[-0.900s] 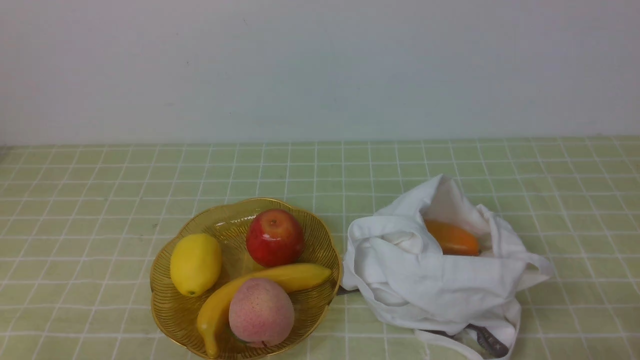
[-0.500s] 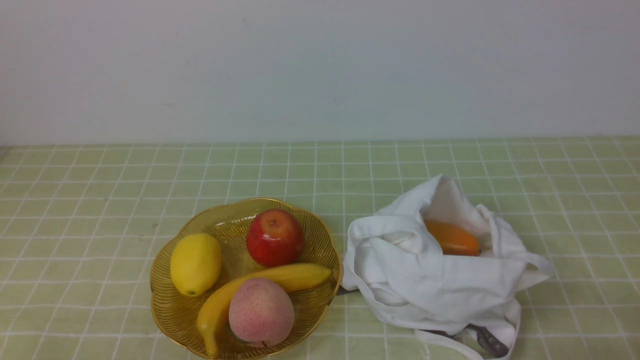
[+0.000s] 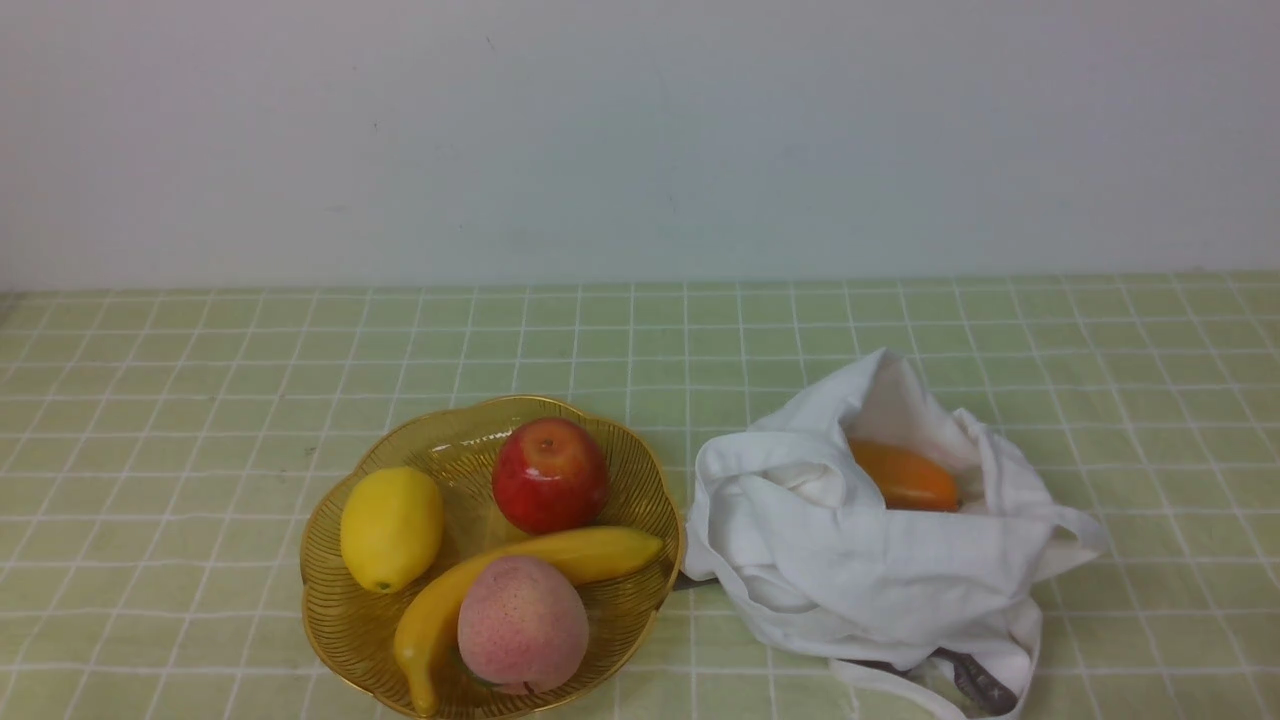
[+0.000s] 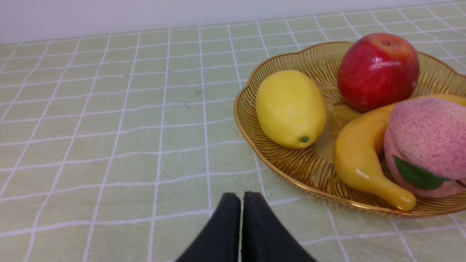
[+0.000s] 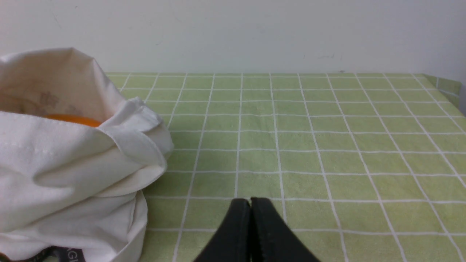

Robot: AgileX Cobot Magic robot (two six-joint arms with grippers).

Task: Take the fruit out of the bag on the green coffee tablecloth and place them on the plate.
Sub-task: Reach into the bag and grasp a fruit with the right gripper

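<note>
The white cloth bag (image 3: 880, 560) lies crumpled and open on the green checked tablecloth (image 3: 200, 400), right of the plate. The orange-yellow fruit (image 3: 903, 476) lies inside its mouth, partly hidden by cloth; only a sliver of it shows in the right wrist view (image 5: 72, 120) above a fold of the bag (image 5: 65, 171). The golden ribbed plate (image 3: 340, 620) stands at front left. Neither arm shows in the front view. My left gripper (image 4: 241, 196) is shut and empty above the cloth near the plate's rim (image 4: 247, 120). My right gripper (image 5: 250, 202) is shut and empty beside the bag.
The plate holds a lemon (image 3: 392, 527), a red apple (image 3: 550, 474), a banana (image 3: 520, 580) and a pink peach (image 3: 522, 625). A grey tag (image 3: 980, 682) and a strap lie at the bag's front. A white wall backs the table; its right edge shows (image 5: 447, 87).
</note>
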